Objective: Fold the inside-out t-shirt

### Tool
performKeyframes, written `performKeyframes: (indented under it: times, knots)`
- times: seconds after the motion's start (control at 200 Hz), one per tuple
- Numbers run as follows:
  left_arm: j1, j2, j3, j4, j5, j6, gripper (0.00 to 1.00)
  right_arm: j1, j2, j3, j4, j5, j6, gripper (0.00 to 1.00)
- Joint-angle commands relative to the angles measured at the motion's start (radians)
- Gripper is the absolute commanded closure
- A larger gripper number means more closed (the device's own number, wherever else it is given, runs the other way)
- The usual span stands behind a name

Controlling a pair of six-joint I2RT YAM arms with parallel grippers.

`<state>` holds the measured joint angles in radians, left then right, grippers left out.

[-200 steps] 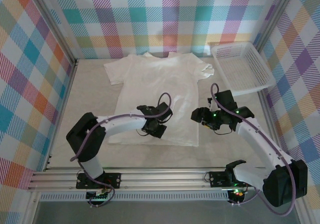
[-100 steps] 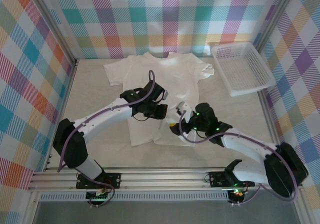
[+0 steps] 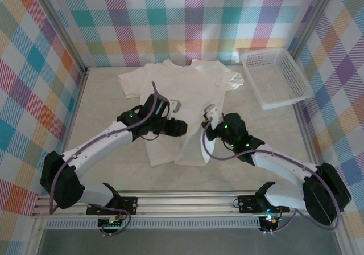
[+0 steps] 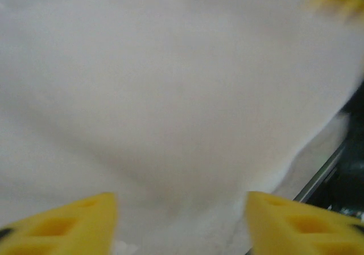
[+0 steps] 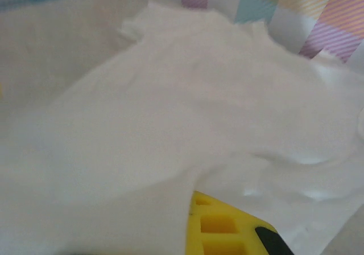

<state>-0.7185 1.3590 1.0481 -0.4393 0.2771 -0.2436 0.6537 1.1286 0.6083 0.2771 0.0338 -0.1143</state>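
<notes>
The inside-out t-shirt, white and thin, lies at the back middle of the table with its lower half drawn in narrow. My left gripper hovers over the shirt's middle. In the left wrist view its yellow fingers stand wide apart over the white cloth, so the left gripper is open and holds nothing. My right gripper sits at the shirt's right edge. In the right wrist view one yellow finger shows. Cloth drapes over the other finger, and the right gripper is shut on it.
A white lattice basket stands at the back right, close to the shirt's right sleeve. Checked walls close in the table on three sides. The aluminium rail with the arm bases runs along the near edge. Bare table lies left of the shirt.
The shirt's lower half has gone from flat and wide to narrow and bunched. My left gripper rose and opened, letting go. My right gripper swung left onto the shirt and shut on it.
</notes>
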Motion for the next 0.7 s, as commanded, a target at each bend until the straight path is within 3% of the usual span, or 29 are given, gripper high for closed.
performKeyframes:
  times: [0.0, 0.05, 0.205, 0.335, 0.495, 0.6, 0.65, 0.695]
  knots:
    - [-0.08, -0.007, -0.14, 0.259, 0.048, 0.242, 0.1, -0.017, -0.041, 0.041, -0.118, -0.154, 0.104, 1.0]
    - [-0.102, 0.009, -0.186, 0.347, -0.009, 0.276, 0.0, -0.017, -0.051, 0.049, -0.129, -0.164, 0.113, 1.0]
    - [-0.116, 0.108, -0.213, 0.502, -0.267, 0.298, 0.0, -0.018, -0.063, 0.076, -0.157, -0.174, 0.128, 1.0]
    - [-0.117, 0.177, -0.166, 0.536, -0.503, 0.283, 0.0, -0.019, -0.072, 0.098, -0.185, -0.183, 0.13, 1.0]
    - [-0.116, 0.28, -0.114, 0.635, -0.576, 0.271, 0.0, -0.019, -0.087, 0.112, -0.203, -0.167, 0.164, 1.0]
    - [-0.112, 0.303, -0.102, 0.653, -0.713, 0.268, 0.0, -0.02, -0.085, 0.119, -0.248, -0.093, 0.165, 1.0]
    - [-0.089, 0.28, -0.108, 0.635, -0.767, 0.259, 0.09, -0.02, -0.095, 0.111, -0.268, -0.028, 0.162, 1.0]
    - [-0.051, 0.248, -0.108, 0.594, -0.759, 0.245, 0.36, -0.029, -0.103, 0.101, -0.281, 0.033, 0.159, 1.0]
